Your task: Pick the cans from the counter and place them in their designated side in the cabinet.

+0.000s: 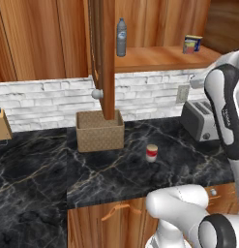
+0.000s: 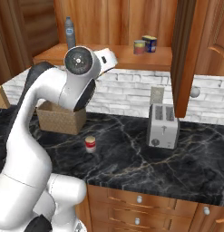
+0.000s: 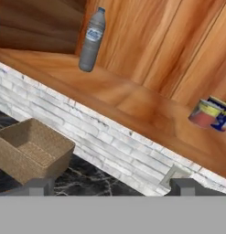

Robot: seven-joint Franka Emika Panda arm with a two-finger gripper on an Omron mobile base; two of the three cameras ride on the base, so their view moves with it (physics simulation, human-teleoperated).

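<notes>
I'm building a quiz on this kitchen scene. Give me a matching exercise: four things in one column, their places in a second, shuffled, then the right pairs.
Things:
1. red can
2. plastic bottle
3. toaster
4. woven basket

Places:
A. upright on the cabinet shelf, left part
B. on the counter under the wall outlet
C. on the counter below the cabinet door's edge
D. alone on the open counter

Pairs: 1-D, 2-A, 3-B, 4-C

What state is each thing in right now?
Red can: upright on the counter, not picked.
Orange can: upright on the cabinet shelf, beside the blue tin.
Bottle: upright at the shelf's other end.
Cabinet door: open.
Basket: open-topped, empty as far as seen.
Toaster: slots empty.
Gripper: open, holding nothing.
</notes>
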